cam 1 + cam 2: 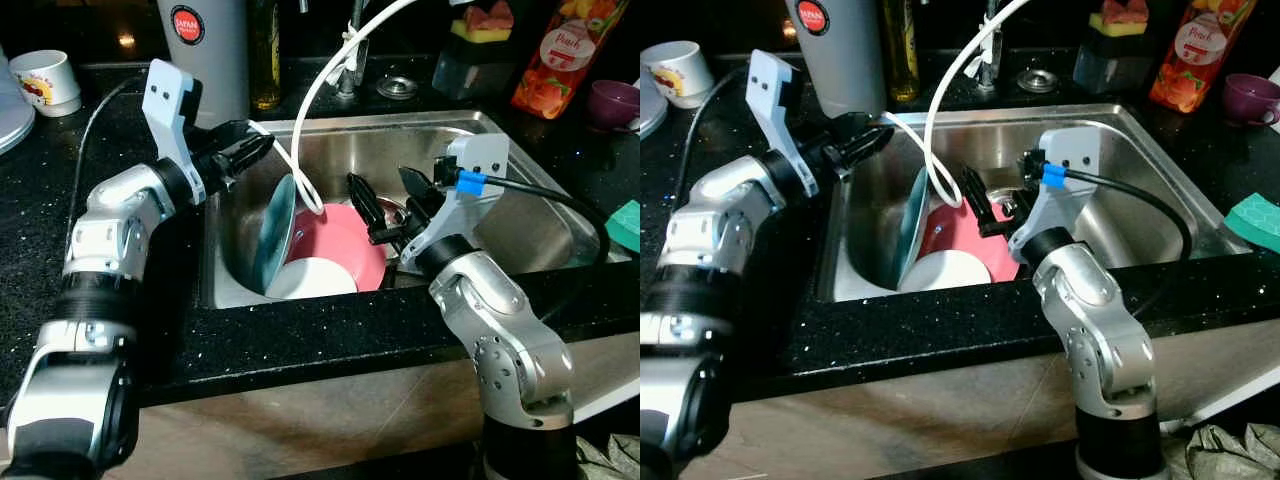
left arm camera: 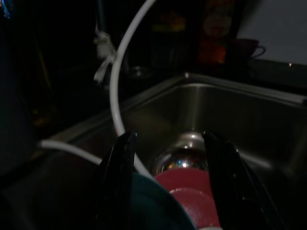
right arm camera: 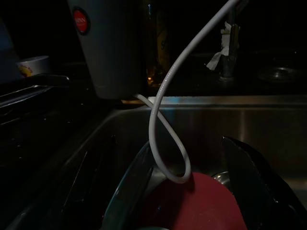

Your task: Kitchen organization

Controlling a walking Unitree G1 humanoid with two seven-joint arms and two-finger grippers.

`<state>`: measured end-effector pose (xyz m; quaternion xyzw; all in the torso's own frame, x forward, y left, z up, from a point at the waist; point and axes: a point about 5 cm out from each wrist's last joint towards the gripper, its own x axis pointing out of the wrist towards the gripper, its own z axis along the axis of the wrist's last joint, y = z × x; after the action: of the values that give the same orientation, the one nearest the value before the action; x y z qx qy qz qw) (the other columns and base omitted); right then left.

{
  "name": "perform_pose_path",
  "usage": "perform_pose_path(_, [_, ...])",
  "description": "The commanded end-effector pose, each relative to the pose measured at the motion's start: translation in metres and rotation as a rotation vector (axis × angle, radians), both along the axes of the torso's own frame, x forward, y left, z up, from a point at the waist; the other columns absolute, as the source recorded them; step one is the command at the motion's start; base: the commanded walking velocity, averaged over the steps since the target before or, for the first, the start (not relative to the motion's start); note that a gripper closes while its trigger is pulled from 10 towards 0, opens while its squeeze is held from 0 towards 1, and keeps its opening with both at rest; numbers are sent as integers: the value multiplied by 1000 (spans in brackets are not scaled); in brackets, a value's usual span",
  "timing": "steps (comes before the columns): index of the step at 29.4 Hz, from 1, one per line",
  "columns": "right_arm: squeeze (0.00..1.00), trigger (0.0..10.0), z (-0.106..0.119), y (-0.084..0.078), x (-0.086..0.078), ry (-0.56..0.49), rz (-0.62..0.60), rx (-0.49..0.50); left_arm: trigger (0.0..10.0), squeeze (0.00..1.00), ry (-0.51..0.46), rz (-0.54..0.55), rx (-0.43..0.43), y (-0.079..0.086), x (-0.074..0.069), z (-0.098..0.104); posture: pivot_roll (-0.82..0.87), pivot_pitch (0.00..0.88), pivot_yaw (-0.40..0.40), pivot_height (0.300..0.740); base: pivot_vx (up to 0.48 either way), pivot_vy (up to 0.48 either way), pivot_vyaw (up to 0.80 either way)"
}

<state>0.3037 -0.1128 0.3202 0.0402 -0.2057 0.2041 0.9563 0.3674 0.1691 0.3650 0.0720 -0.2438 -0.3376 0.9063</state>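
Stainless steel sink (image 1: 520,235) is still holding the dishes as the kitchen tidy-up is getting under way: a teal plate (image 1: 273,230) is leaning on edge against the basin's left wall, a red plate (image 1: 345,240) is lying tilted beside it, and a white dish (image 1: 312,278) is resting in front of both. Nothing is yet out of the basin, so the job looks to be at its start, with every dish left to lift and put away. A white hose (image 1: 310,120) is looping down from the tap into the basin, touching the plates and likely to be in the way of any lift.

Left gripper (image 1: 258,147) is hovering at the sink's left rim, just above the teal plate, its two black fingers (image 2: 117,182) standing apart in the air above and to the left of the plate's upper edge without closing on it. Right gripper (image 1: 385,205) is reaching into the basin over the red plate, its fingers spread wide and holding nothing. On the black counter, a white mug (image 1: 45,80) and a grey canister (image 1: 205,50) are standing behind the sink.
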Motion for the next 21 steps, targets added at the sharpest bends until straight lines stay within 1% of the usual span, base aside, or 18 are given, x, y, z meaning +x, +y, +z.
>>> perform_pose_path(1, [0,10000,-2,0,0,-3,4,-5,10000,0,-15,7,29,-2,-5,-1,72,226,-14,740,0,0,0])
perform_pose_path(3, [0,10000,-2,0,1,-3,4,-6,10000,0,-27,29,45,-2,-9,-1,75,224,-16,740,0,0,0])
perform_pose_path(7, [0,10000,-2,0,1,-4,4,-7,10000,0,-45,51,48,-2,-14,1,79,222,-19,740,0,0,0])
perform_pose_path(12, [0,10000,-3,-1,2,-5,-3,-6,10000,0,-127,140,81,-8,-30,7,84,221,-19,740,0,0,0])
perform_pose_path(16, [0,10000,-3,-1,2,-5,-7,-7,10000,0,-147,164,83,-9,-34,7,85,222,-19,740,0,0,0])
perform_pose_path(17, [0,10000,-5,-1,3,-1,-13,-8,10000,0,-177,199,91,-11,-37,7,85,222,-19,740,0,0,0])
perform_pose_path(18, [0,10000,-6,-2,3,2,-20,-8,10000,0,-187,212,94,-12,-39,6,85,222,-19,740,0,0,0])
perform_pose_path(21, [0,10000,-8,-4,5,9,-47,-2,10000,0,-189,228,75,-12,-40,4,85,222,-19,740,0,0,0])
